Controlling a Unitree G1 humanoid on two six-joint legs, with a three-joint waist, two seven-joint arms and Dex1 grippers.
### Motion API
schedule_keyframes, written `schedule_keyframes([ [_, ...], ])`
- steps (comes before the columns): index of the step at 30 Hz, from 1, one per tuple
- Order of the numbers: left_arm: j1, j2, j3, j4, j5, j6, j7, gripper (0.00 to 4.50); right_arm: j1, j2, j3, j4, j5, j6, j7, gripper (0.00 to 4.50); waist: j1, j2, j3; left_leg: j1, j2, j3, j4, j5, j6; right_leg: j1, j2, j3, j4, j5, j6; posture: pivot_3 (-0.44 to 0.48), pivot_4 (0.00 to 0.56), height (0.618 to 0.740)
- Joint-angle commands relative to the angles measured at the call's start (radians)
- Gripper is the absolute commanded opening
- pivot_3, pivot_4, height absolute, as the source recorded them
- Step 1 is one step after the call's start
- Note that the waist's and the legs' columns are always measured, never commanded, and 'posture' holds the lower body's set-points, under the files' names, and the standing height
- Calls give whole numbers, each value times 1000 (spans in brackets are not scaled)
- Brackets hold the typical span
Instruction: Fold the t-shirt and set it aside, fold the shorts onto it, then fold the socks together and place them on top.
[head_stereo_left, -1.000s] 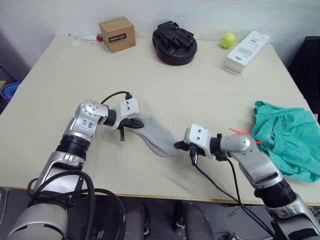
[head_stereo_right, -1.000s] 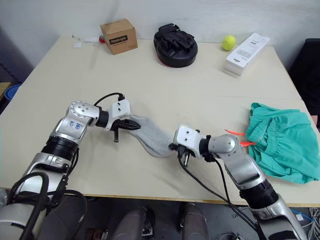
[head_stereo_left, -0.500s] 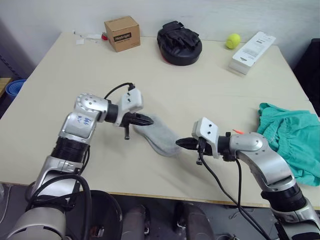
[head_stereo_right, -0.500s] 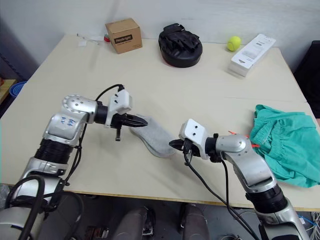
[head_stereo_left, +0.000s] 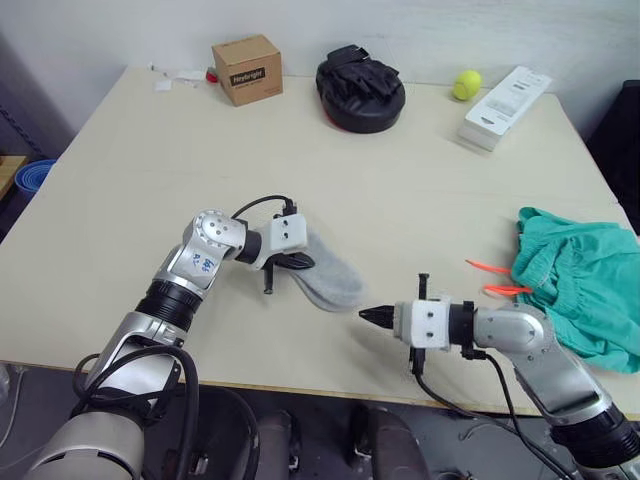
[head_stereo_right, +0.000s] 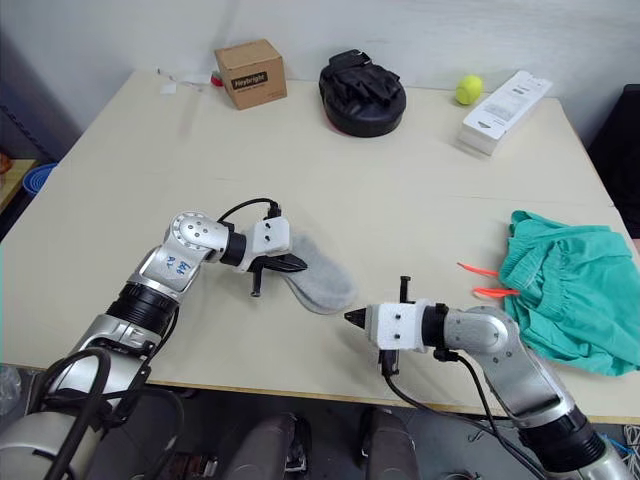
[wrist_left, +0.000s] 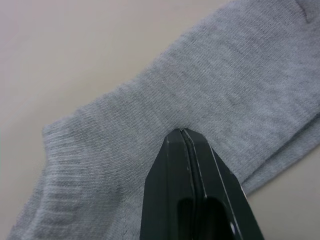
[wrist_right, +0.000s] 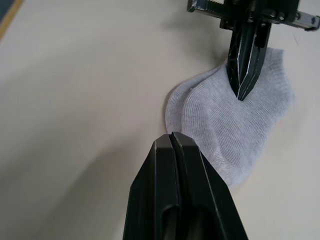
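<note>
Socks (head_stereo_left: 325, 278) flat on table (head_stereo_left: 130, 170), beneath left tool (head_stereo_left: 303, 263).

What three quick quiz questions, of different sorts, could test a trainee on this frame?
1. True or false: the right gripper is clamped on the socks.
2. Which lies nearest the shorts? A) box B) orange drawstring C) ball
3. Fill in: the left gripper's closed tips rest on the ____.

Key:
1. False: it is shut, and bare table shows between its tip and the socks.
2. B
3. socks
</note>
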Motion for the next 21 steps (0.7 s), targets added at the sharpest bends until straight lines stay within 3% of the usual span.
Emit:
schedule_keyframes([
  [1, 28, 6, -29, 31, 47, 21, 9, 0, -11, 30, 29, 80, -96, -195, -74, 939, 0, 0, 0, 0, 0, 0, 0, 0, 0, 0, 0, 0, 0, 0, 0, 0, 150, 740],
  [8, 35, 15, -20, 13, 43, 34, 5, 0, -73, 77, 55, 268, -240, -420, -207, 3352, -1, 0, 0, 0, 0, 0, 0, 0, 0, 0, 0, 0, 0, 0, 0, 0, 150, 740],
  [17, 40, 15, -13, -18, 39, 60, 9, 0, -159, 113, 80, 435, -321, -487, -279, 3352, -4, 0, 0, 4, 1, 0, 0, 1, -1, 3, 1, 1, 1, 0, -1, 0, 150, 740],
  [21, 43, 17, -10, -26, 36, 66, 12, 0, -174, 113, 93, 457, -315, -496, -277, 3352, -5, 0, 0, 13, 1, 0, -3, 0, -1, 13, 0, 1, -3, -1, -1, 0, 150, 740],
])
